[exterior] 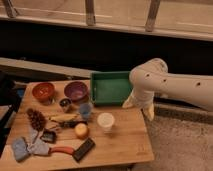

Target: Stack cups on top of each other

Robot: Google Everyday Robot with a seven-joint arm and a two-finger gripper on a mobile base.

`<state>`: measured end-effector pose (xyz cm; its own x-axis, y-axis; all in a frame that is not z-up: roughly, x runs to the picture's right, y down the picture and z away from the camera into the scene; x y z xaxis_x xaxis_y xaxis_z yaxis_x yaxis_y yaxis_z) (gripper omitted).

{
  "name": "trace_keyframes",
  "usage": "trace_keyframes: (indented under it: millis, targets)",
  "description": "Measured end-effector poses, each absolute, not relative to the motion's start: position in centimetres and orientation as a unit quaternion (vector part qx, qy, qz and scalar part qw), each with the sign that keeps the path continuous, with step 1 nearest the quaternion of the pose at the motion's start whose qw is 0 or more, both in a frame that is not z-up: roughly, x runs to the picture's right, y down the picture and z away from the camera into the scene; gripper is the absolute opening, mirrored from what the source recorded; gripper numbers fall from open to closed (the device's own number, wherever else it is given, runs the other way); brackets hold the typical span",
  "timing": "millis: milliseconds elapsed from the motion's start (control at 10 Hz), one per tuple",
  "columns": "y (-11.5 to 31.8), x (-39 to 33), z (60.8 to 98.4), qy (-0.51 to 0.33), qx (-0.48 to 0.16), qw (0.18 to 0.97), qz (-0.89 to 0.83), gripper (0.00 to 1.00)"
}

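Note:
A light blue cup (pixel 85 110) stands upright near the middle of the wooden table (pixel 125 142). A slightly larger white cup (pixel 105 121) stands upright just right of it and nearer the front, apart from it. My gripper (pixel 138 106) hangs at the end of the white arm (pixel 172 82) over the table's right edge, next to the green tray. It is to the right of the white cup and touches neither cup.
A green tray (pixel 111 87) sits at the back right. An orange bowl (pixel 43 91), a purple bowl (pixel 75 91) and a small dark metal cup (pixel 65 104) stand at the back left. A pine cone (pixel 36 119), an orange fruit (pixel 81 131), a dark bar (pixel 83 149) and a cloth (pixel 22 148) lie at the front left.

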<state>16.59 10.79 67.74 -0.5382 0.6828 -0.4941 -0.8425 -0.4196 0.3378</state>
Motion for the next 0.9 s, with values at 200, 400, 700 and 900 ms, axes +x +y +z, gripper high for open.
trace_keyframes:
  millis: [200, 400, 700, 900]
  targets:
    - [10.8, 16.6, 67.7, 0.282, -0.142, 0.459, 0.830, 0.80]
    - [10.8, 16.6, 67.7, 0.282, -0.142, 0.459, 0.830, 0.80]
    - [10.8, 16.6, 67.7, 0.282, -0.142, 0.460, 0.830, 0.80]
    - [9.8, 16.1, 68.5, 0.273, -0.144, 0.479, 0.822, 0.80]
